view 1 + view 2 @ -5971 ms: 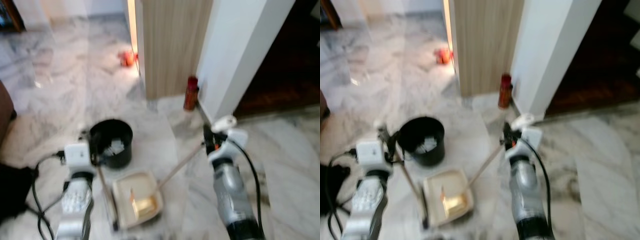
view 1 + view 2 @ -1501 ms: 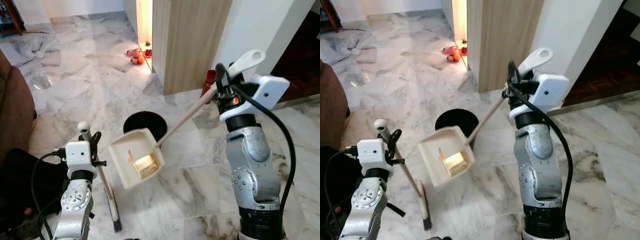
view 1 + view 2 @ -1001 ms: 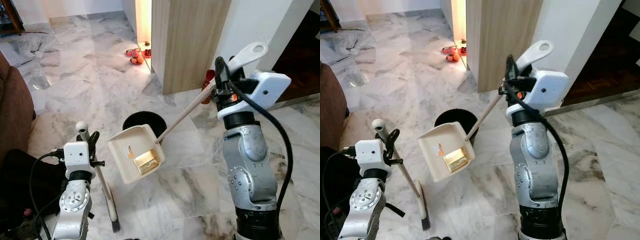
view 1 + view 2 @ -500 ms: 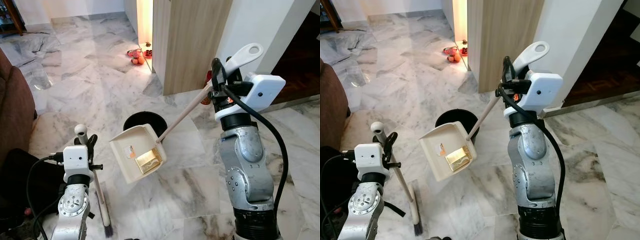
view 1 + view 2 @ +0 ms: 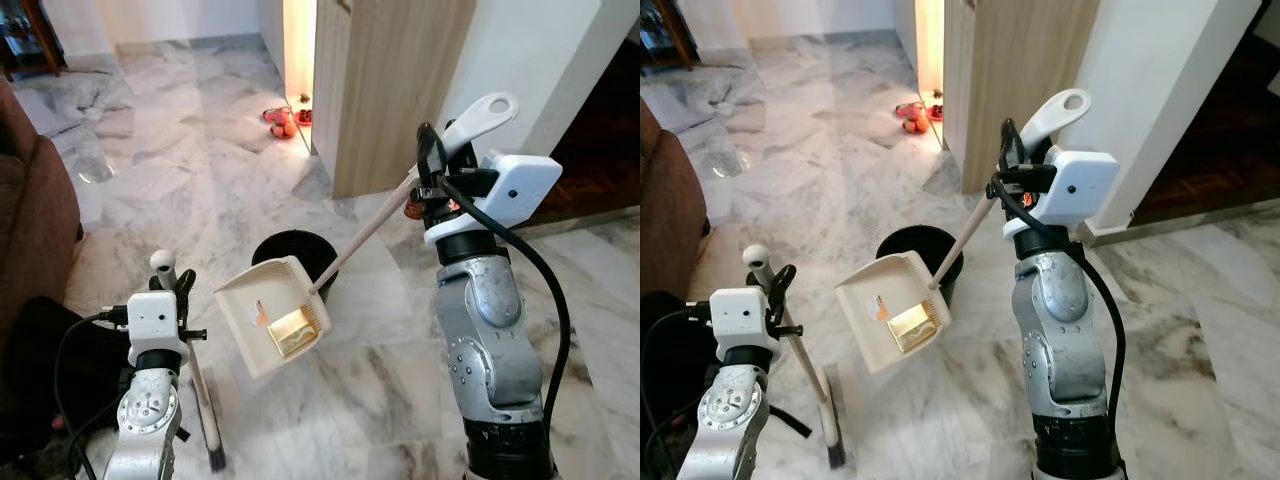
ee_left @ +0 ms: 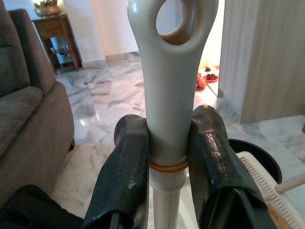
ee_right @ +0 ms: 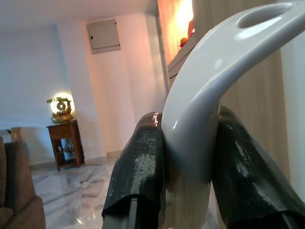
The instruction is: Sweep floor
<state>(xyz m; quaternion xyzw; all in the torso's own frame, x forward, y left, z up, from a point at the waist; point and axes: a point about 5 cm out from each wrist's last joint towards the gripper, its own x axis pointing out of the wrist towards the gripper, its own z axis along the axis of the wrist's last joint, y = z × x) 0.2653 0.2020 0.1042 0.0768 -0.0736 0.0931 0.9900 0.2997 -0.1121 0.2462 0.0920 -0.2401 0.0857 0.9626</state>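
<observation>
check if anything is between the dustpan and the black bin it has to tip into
Nothing visible is. The dustpan, held by its long handle in the right gripper, hangs in the air right beside the open black bin, its far edge overlapping the rim. The broom in the left gripper stands off to the side.

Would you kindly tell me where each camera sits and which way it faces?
Left eye view: head, looking down at the dustpan over the black bin; both arms show.
Right eye view: the same scene, shifted sideways.
Left wrist view: along the left gripper clamping the broom handle.
Right wrist view: along the right gripper clamping the dustpan handle.
Both wrist views share the wooden side table.
</observation>
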